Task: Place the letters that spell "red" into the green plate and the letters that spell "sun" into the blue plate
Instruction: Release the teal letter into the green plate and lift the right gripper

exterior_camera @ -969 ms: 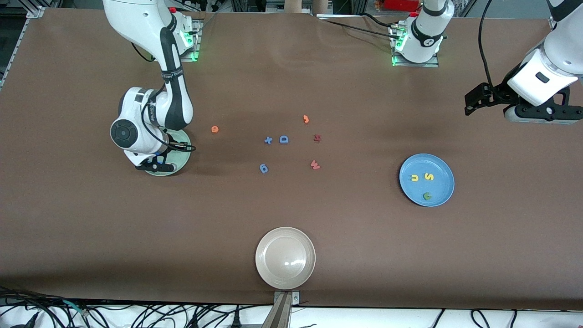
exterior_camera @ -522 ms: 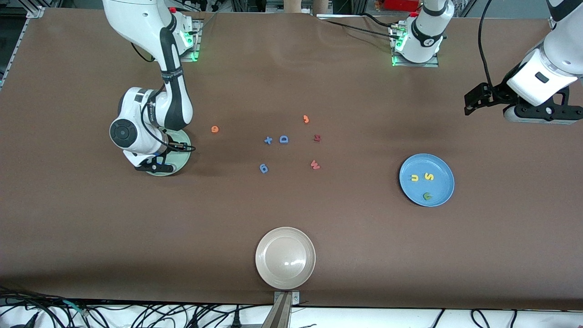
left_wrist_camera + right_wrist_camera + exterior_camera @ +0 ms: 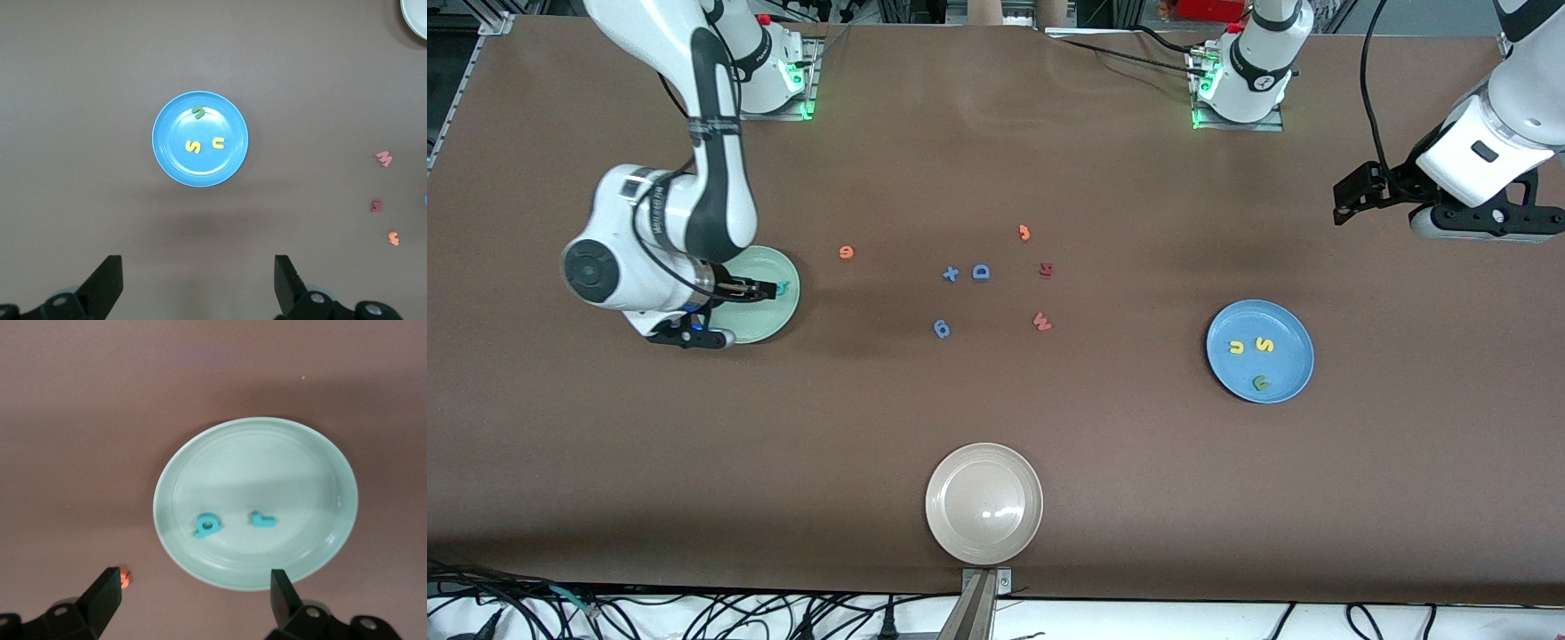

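Note:
The green plate (image 3: 267, 453) holds the teal "d" (image 3: 207, 525) and the teal "r" (image 3: 263, 519). My right gripper (image 3: 195, 587) hangs open and empty above that plate's rim. The orange "e" (image 3: 847, 252) lies on the table between the green plate (image 3: 769, 267) and the middle group of letters. The blue plate (image 3: 1280, 311) carries the yellow "u" (image 3: 1236, 347), the yellow "s" (image 3: 1264, 345) and the green "n" (image 3: 1260, 383). My left gripper (image 3: 198, 267) waits open in the air at the left arm's end of the table.
Mid-table lie a dark blue plus (image 3: 951, 274), a dark blue "D" (image 3: 981, 272), a dark blue round letter (image 3: 942, 329), two red letters (image 3: 1046, 268) (image 3: 1041, 322) and an orange piece (image 3: 1024, 233). A beige plate (image 3: 983, 503) sits near the front edge.
My right gripper has opened and risen, uncovering most of the green plate and a teal letter on it. The left arm has not moved.

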Robot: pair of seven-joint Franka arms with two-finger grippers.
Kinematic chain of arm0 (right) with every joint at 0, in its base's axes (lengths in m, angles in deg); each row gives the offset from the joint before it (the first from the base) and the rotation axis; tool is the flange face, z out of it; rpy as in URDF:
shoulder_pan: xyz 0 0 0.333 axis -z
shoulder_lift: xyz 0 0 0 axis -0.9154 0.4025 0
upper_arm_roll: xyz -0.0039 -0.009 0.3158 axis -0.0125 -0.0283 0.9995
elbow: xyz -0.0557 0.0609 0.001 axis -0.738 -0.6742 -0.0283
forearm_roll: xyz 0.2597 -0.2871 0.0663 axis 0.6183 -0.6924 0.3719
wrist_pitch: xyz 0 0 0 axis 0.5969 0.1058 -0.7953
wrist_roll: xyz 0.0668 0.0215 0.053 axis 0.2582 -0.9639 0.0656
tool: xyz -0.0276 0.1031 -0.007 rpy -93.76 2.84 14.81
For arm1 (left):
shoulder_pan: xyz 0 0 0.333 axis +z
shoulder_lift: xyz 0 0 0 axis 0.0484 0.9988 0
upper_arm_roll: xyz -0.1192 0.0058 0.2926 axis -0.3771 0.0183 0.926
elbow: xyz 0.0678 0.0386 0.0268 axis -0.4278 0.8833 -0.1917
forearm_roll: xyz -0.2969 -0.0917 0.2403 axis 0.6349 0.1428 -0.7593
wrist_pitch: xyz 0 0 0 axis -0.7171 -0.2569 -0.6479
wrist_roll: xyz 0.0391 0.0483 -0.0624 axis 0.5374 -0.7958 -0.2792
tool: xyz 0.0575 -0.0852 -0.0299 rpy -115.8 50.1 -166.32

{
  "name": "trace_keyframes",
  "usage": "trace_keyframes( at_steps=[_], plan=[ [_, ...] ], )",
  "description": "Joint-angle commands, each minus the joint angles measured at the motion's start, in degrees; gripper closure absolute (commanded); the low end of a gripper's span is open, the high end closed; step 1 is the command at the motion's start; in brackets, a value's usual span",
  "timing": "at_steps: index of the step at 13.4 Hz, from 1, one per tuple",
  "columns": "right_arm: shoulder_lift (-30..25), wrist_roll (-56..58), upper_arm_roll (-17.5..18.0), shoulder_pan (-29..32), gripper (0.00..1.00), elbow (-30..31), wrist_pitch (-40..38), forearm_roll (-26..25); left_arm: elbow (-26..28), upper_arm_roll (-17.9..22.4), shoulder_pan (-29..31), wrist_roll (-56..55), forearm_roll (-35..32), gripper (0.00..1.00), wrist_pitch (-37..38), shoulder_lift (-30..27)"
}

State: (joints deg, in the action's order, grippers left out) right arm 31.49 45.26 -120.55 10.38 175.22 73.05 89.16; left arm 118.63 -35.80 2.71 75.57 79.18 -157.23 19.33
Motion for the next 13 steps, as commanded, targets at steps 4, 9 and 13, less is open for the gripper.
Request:
trace_keyframes(
  at_steps=[4, 9, 13],
  plan=[
    [-0.88, -10.59, -1.6, -5.54, 0.02, -3.28, -5.37, 0.9, -1.55, -0.16, 0.33, -0.03, 1.68, 0.0, 1.11, 0.66],
    [-0.27, -23.79, -1.25, -13.89, 0.02, -4.78, -2.92, 0.82, -1.55, -0.16, 0.33, -0.12, 1.68, 0.0, 1.11, 0.66],
    [0.52, -23.45, -0.89, -15.57, 0.02, -1.72, 0.33, 0.73, -1.55, -0.25, 0.24, -0.03, 1.68, 0.0, 1.11, 0.66]
  ],
)
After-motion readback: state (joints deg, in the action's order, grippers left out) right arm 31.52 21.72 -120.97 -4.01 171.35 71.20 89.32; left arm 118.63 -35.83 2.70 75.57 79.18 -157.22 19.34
